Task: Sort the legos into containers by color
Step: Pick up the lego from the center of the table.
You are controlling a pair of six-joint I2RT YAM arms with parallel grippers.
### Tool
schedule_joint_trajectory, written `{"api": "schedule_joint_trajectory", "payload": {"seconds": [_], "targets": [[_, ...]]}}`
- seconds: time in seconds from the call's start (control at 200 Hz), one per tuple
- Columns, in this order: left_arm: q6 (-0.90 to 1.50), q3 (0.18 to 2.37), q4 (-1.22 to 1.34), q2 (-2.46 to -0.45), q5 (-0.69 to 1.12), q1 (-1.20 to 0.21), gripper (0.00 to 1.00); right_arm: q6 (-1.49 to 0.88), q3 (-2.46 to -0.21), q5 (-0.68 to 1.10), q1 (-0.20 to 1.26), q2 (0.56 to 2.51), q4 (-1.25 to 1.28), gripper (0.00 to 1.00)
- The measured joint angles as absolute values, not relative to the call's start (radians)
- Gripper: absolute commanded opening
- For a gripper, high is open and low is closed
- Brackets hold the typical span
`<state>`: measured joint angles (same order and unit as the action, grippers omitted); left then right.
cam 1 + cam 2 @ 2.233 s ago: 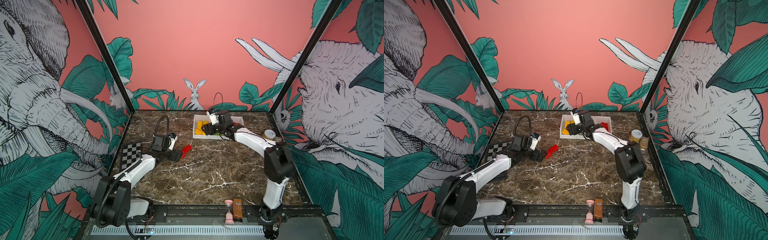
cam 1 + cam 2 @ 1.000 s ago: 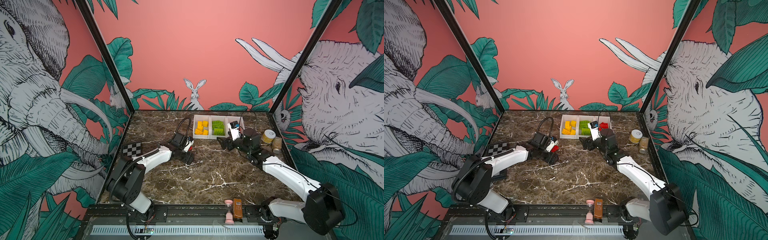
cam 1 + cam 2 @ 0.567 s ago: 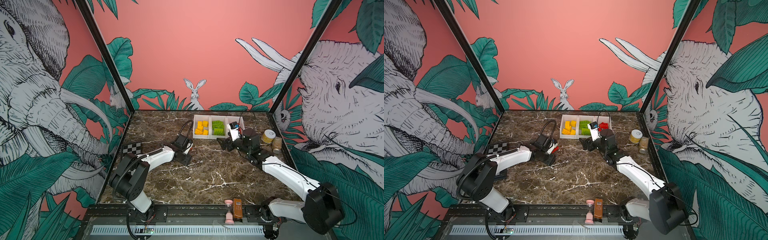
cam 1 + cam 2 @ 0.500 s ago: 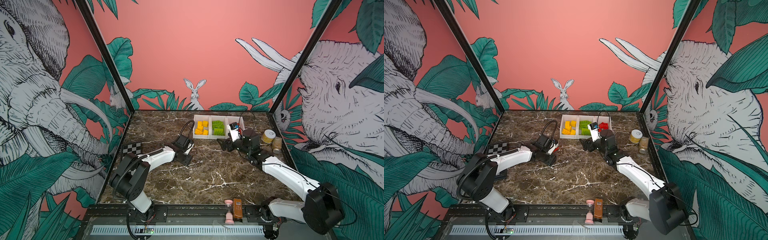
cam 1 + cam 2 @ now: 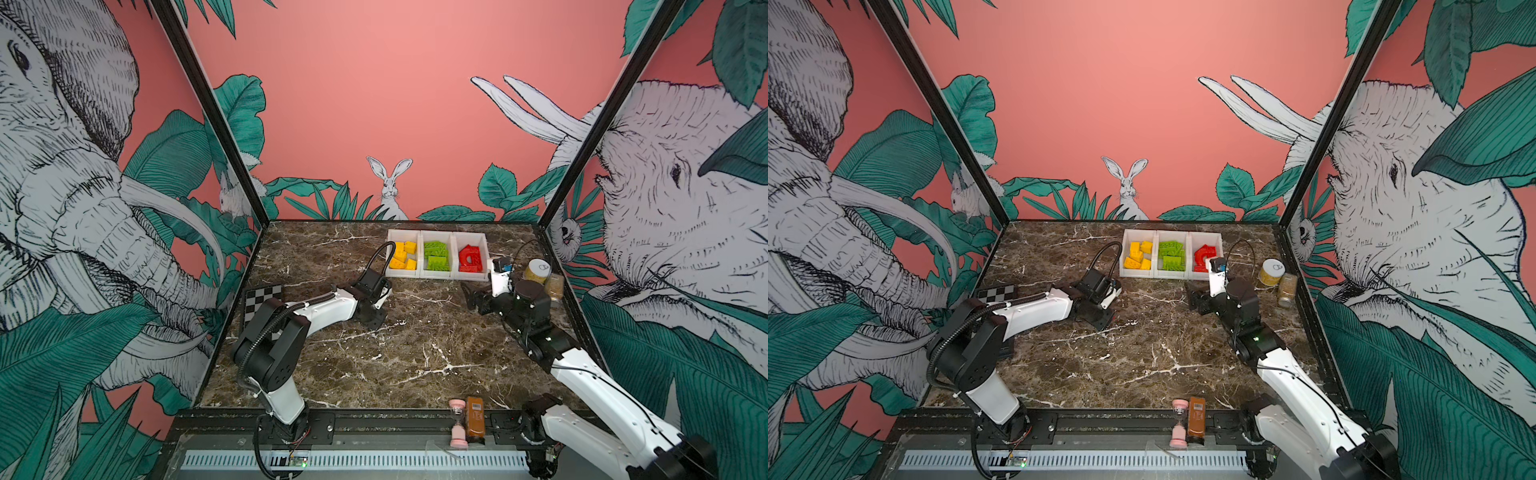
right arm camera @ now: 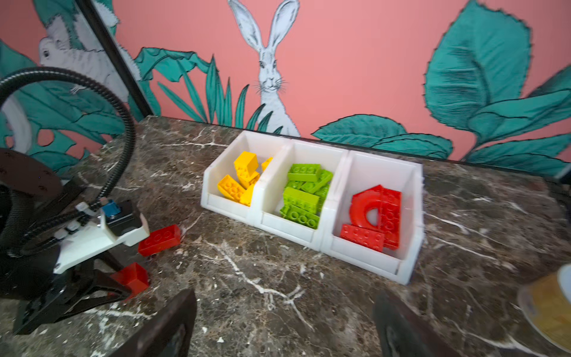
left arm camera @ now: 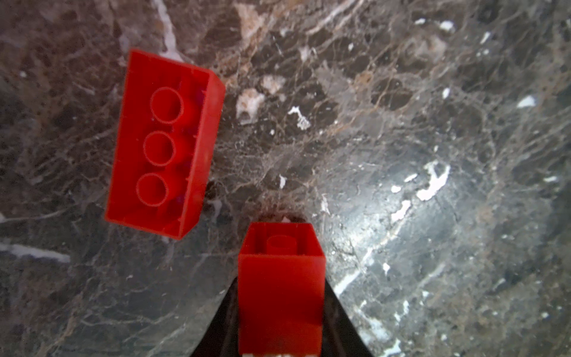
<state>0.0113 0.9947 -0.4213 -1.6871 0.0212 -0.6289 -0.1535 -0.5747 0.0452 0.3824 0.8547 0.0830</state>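
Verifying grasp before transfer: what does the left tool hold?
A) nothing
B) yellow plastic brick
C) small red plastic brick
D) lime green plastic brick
C: the left tool is shut on the small red plastic brick; the long red plastic brick lies loose beside it on the marble table.

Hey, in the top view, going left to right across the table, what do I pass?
Checkerboard → left hand → yellow legos → green legos → red legos → round jar.
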Motion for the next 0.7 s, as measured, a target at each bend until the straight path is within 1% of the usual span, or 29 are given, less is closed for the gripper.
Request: {"api": "schedule_joint_trajectory", "payload": {"seconds": [0.175, 0.365, 0.495, 0.7], "targets": [[0.011, 1.082, -0.422, -1.689, 0.051, -0.635, 0.16, -0.181, -0.55, -0.045, 0.356, 0.772, -0.001, 0.9], [0.005, 1.294, -0.389, -1.737, 0.121, -0.64, 0.15, -0.233, -0.508, -0.12, 0.336, 0.666, -0.102, 0.92], [-0.011, 1.471, -0.361, -1.839, 0.165, -0.656, 0.15, -0.271, -0.495, -0.149, 0.33, 0.608, -0.157, 0.93], [-0.046, 1.72, -0.324, -2.044, 0.237, -0.71, 0.16, -0.328, -0.47, -0.153, 0.327, 0.582, -0.19, 0.93]]}}
